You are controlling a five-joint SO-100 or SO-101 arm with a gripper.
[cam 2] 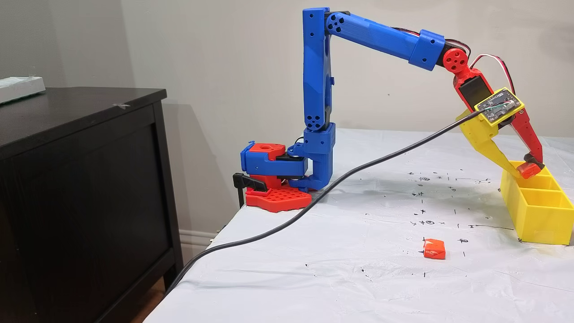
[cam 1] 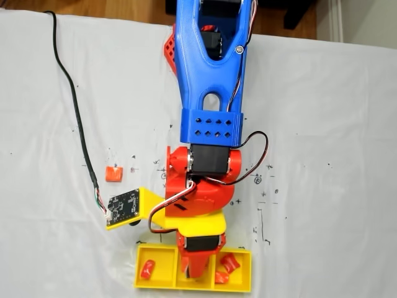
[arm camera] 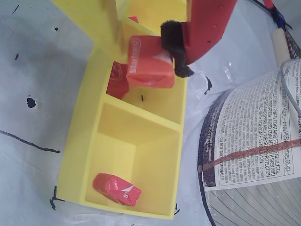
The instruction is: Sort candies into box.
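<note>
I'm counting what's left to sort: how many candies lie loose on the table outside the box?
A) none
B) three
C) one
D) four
C: a single orange candy lies on the white table cover, apart from the yellow box; it also shows in a fixed view from above.

Yellow three-compartment box (arm camera: 80, 155), red candy (arm camera: 116, 189) in end compartment, orange candy (cam 2: 434, 249) apart on table
</note>
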